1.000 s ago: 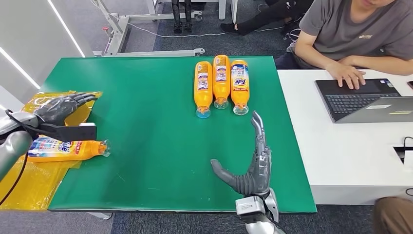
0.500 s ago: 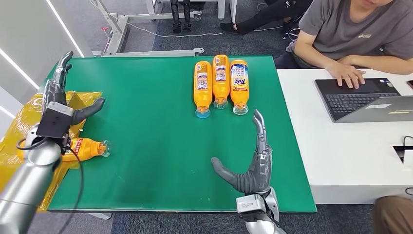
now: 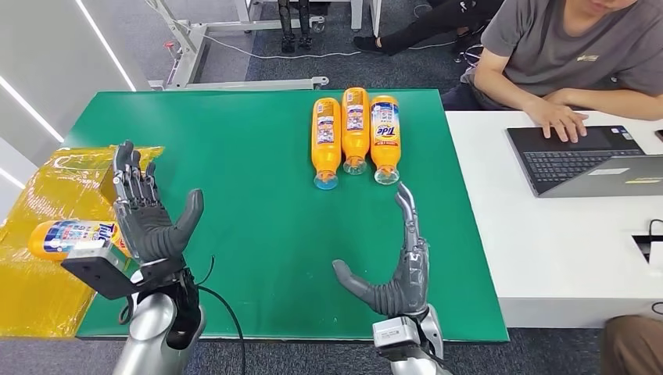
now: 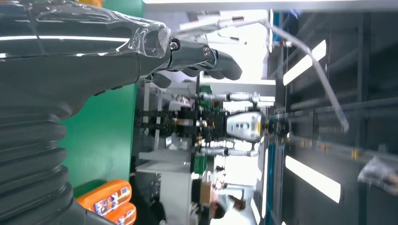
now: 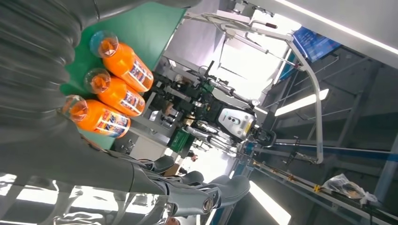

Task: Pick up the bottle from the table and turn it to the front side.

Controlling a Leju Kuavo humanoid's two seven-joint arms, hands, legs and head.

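Three orange bottles [image 3: 355,131] lie side by side at the far middle of the green table [image 3: 258,195], caps toward me; the right wrist view shows them too [image 5: 115,89]. A fourth orange bottle [image 3: 66,236] lies on its side on the yellow plastic sheet [image 3: 39,273] at the left, partly hidden behind my left hand. My left hand [image 3: 145,219] is raised above the table's near left part, fingers spread, holding nothing. My right hand [image 3: 395,269] stands over the near middle, fingers straight and thumb out, empty.
A white desk [image 3: 563,234] adjoins the table on the right, with a laptop [image 3: 582,160] and a seated person [image 3: 575,55] whose hand rests on the keyboard. A metal frame [image 3: 234,55] stands behind the table.
My left arm has swung from the far left over the bottle toward the near middle-left, hand turned upright and spread. The bottle on the yellow sheet stays lying. My right hand barely moved.
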